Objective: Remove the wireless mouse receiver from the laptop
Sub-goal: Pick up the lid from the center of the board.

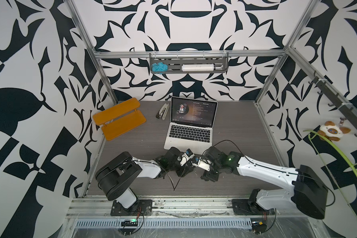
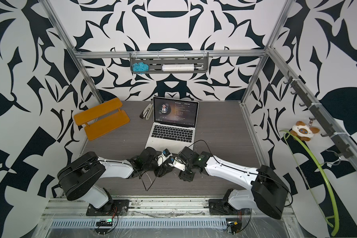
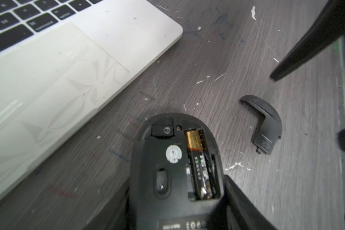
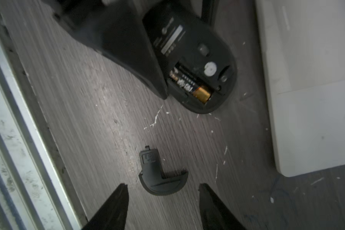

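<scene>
Receiver (image 3: 162, 130) in upturned mouse's (image 3: 143, 165) slot — mouse clenched in left jaws, right jaws spread before battery cover (image 4: 159, 184)

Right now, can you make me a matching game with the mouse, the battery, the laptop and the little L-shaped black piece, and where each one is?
Things:
1. mouse
2. battery
3. laptop
4. L-shaped black piece

Places or states:
A. lying on the table, just ahead of the open right fingers
B. upside down, gripped between the left fingers
C. open, with its screen lit
D. inside the mouse's uncovered slot

Pairs: 1-B, 2-D, 3-C, 4-A
</scene>
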Controlling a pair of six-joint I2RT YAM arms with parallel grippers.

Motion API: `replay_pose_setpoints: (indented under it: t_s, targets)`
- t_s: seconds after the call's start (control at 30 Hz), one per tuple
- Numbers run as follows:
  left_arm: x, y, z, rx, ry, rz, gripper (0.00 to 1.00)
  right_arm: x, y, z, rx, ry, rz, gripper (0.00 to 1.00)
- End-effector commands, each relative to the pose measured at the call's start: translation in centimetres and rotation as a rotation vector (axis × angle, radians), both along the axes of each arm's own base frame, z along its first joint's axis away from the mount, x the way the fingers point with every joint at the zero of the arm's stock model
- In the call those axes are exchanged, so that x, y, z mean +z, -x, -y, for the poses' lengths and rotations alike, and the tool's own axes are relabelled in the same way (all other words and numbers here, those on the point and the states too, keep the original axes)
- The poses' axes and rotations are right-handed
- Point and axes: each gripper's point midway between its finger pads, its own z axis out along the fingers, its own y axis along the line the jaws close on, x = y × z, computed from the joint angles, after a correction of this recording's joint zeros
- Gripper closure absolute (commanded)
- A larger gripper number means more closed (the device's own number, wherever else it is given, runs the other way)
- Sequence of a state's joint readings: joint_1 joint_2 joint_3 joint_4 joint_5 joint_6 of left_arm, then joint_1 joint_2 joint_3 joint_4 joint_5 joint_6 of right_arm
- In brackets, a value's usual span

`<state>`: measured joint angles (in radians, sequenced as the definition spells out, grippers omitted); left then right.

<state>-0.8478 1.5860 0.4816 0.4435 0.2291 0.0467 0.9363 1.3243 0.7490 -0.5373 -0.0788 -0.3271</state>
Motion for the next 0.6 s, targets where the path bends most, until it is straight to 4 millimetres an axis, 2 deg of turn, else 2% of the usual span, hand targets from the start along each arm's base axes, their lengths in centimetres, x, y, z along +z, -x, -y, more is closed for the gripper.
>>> replay_pose_setpoints:
  t_s: [0.0,0.3,0.57]
  targets:
    - [-2.9,1.0,-2.6,0.083,-0.107,-0.089,0.80,-0.3,-0.2,-0.5,0.041,0.002,0.021,0.40]
    - [-3.2,-0.2,-3.8,0.202,-0.162,-0.091,0.79,-2.5,0.2,-0.3,0.059,0.064,-0.006,0.41]
    - [-3.3,0.0,-4.0,0.204,-0.152,-0.088,0.79,-3.9,-0.1,-0.1,0.070,0.112,-0.009,0.42]
